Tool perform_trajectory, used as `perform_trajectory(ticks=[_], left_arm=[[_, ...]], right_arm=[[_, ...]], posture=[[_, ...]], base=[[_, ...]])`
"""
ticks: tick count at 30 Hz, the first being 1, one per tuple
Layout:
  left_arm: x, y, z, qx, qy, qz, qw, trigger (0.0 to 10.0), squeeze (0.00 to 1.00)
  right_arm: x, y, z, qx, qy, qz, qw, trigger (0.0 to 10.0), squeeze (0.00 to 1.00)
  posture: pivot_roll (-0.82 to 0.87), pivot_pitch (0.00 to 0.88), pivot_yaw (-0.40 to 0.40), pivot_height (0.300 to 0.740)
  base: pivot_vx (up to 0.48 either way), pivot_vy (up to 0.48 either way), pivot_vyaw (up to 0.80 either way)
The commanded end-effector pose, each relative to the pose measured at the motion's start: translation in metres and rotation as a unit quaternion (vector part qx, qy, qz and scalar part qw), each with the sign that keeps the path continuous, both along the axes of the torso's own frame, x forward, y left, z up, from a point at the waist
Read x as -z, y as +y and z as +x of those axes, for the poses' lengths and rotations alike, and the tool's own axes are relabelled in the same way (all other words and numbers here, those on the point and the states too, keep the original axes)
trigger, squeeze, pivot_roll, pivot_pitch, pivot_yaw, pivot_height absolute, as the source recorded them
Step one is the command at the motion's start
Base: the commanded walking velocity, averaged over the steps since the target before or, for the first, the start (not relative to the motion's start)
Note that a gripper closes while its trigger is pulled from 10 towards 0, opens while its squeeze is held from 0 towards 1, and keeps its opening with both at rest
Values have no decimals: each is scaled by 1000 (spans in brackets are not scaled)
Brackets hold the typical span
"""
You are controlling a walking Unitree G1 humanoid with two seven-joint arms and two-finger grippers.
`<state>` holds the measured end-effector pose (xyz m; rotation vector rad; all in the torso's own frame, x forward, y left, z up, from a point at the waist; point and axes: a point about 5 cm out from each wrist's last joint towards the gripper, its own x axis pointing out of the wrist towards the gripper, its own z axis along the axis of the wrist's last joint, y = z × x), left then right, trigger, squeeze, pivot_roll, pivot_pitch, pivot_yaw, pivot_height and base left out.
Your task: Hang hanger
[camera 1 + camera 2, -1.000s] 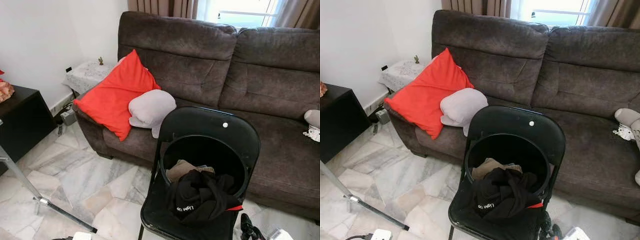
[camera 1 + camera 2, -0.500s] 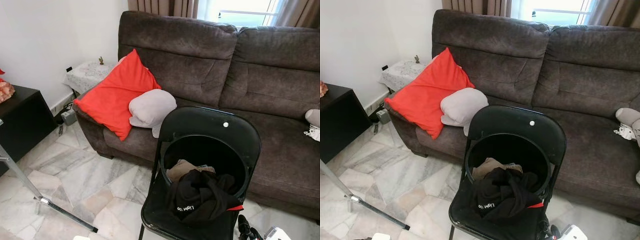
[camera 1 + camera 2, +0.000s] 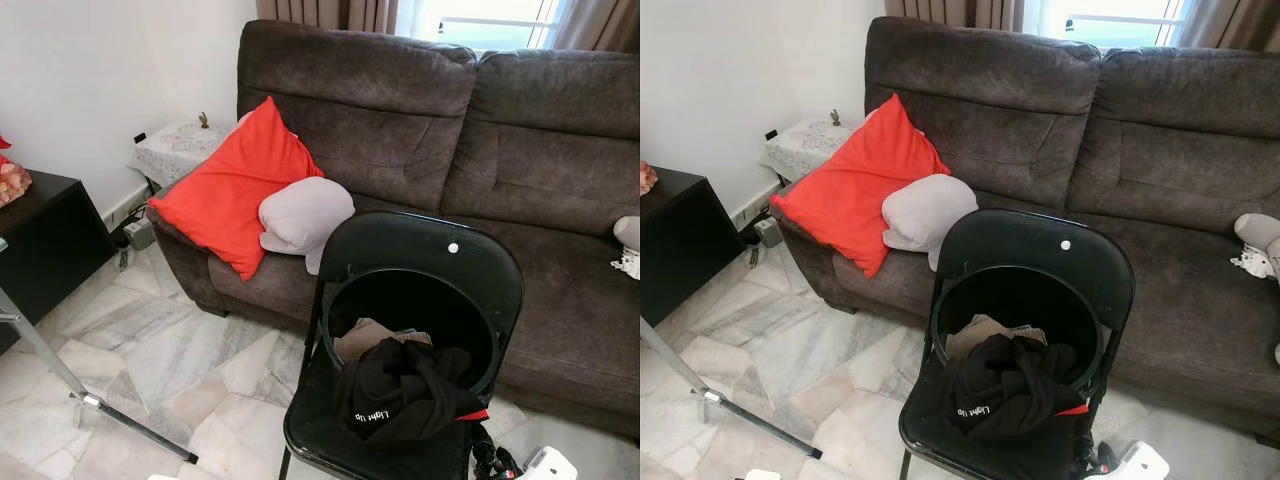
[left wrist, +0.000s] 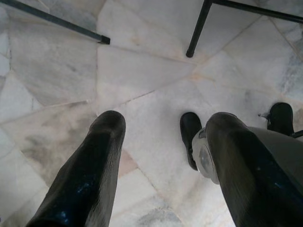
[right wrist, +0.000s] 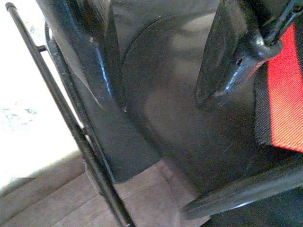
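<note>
A black folding chair [image 3: 425, 262] stands in front of the sofa. On its seat lies a crumpled black garment [image 3: 400, 395] with white lettering, a beige cloth [image 3: 362, 337] behind it and a red strip [image 3: 474, 415] at its right edge. I cannot make out a hanger. My right gripper [image 3: 487, 462] is low beside the chair's front right corner. In the right wrist view its fingers [image 5: 97, 61] stand apart close against the black seat, with the red strip [image 5: 286, 94] beside one finger. My left gripper [image 4: 163, 125] hangs open over the marble floor [image 4: 142, 75].
A dark brown sofa [image 3: 540, 180] holds a red cushion [image 3: 235, 190] and a grey pillow [image 3: 303, 213]. A black cabinet [image 3: 45, 245] stands at the left. A slanted silver pole with a black foot bar [image 3: 60, 370] crosses the floor at lower left. Marble floor lies between it and the chair.
The right gripper shows a little more at the bottom edge of the eye views. The left wrist has dropped almost out of frame. The chair and clothes have not moved.
</note>
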<state>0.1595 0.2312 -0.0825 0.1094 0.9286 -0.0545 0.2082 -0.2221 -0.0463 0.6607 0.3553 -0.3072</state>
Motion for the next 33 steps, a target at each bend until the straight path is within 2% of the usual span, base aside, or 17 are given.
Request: perform_trajectory(ticks=[1, 18, 28, 33], left_arm=[[2, 4, -6, 7, 16, 11, 1000, 10000, 0], [3, 4, -9, 7, 17, 10, 1000, 10000, 0], [3, 1, -7, 14, 14, 9, 1000, 10000, 0], [2, 0, -6, 16, 12, 8, 1000, 10000, 0]], right_arm=[[-2, 1, 2, -12, -8, -9, 1000, 10000, 0], [-13, 15, 1, -103, -64, -55, 991, 10000, 0], [-32, 27, -5, -118, -104, -68, 985, 10000, 0], [-37, 30, -6, -126, -107, -72, 984, 10000, 0]], posture=[[48, 21, 47, 740], [41, 24, 39, 740], [29, 24, 36, 740], [28, 24, 36, 740]], base=[[0, 0, 0], [0, 0, 0], [0, 0, 0], [0, 0, 0]])
